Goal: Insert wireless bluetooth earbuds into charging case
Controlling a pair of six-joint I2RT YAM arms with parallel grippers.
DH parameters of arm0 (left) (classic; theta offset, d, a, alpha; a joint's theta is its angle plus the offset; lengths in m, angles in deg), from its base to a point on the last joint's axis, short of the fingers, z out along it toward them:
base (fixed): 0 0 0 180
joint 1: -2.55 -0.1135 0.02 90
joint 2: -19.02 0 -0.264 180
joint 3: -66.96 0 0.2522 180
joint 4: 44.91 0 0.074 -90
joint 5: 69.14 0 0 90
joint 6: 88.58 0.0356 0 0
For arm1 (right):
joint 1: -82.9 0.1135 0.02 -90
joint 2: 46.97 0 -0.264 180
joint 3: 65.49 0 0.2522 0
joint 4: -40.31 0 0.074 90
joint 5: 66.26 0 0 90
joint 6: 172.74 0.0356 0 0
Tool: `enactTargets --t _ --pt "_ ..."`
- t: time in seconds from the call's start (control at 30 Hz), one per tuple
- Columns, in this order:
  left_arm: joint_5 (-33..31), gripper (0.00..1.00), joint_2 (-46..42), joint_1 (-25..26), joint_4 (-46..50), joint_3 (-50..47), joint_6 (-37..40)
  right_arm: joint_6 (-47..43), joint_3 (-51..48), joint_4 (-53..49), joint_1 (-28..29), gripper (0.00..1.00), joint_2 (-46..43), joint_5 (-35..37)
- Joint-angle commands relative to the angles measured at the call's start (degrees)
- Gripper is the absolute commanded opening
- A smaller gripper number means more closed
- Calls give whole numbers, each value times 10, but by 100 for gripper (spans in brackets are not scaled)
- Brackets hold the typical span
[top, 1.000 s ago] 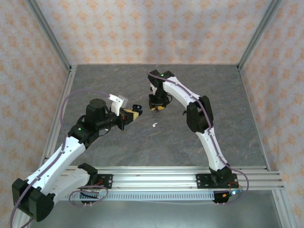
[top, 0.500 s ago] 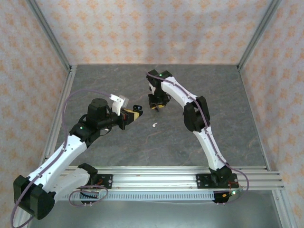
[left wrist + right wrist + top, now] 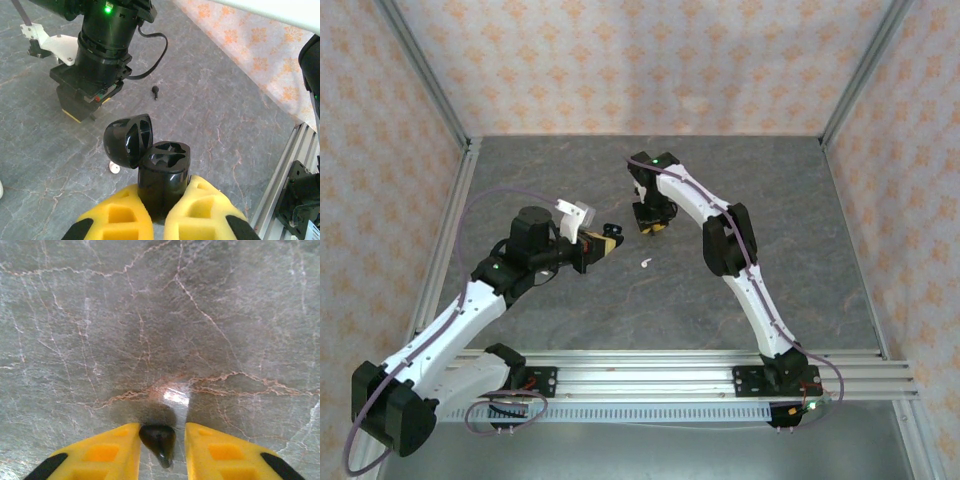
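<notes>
My left gripper is shut on the lower body of a black charging case, which stands upright with its lid hinged open to the left and both sockets empty. From above, that gripper and case sit mid-table. My right gripper points down at the table, open a little. A black earbud lies between its fingers, touching the left one, with a gap to the right one. Overhead, this gripper is just right of the case. Another black earbud and a white earbud lie on the table.
The right arm's wrist hangs close behind the held case. The white earbud lies on the grey marbled tabletop just right of the case. Patterned walls enclose the table, and an aluminium rail runs along the near edge.
My left gripper has lowered the case slightly. The right gripper has moved down a little, to just over the table.
</notes>
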Motion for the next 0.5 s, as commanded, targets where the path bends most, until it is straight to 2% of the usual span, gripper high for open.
enactTargets --t 0.0,0.23,0.47 --pt "-10 0 4 8 -5 23 -7 -7 6 -25 5 26 16 12" --pt "-16 0 10 15 2 32 -7 -5 -7 -48 5 19 0 13" --pt "-13 0 25 20 4 38 -2 38 -151 -25 6 19 -88 39"
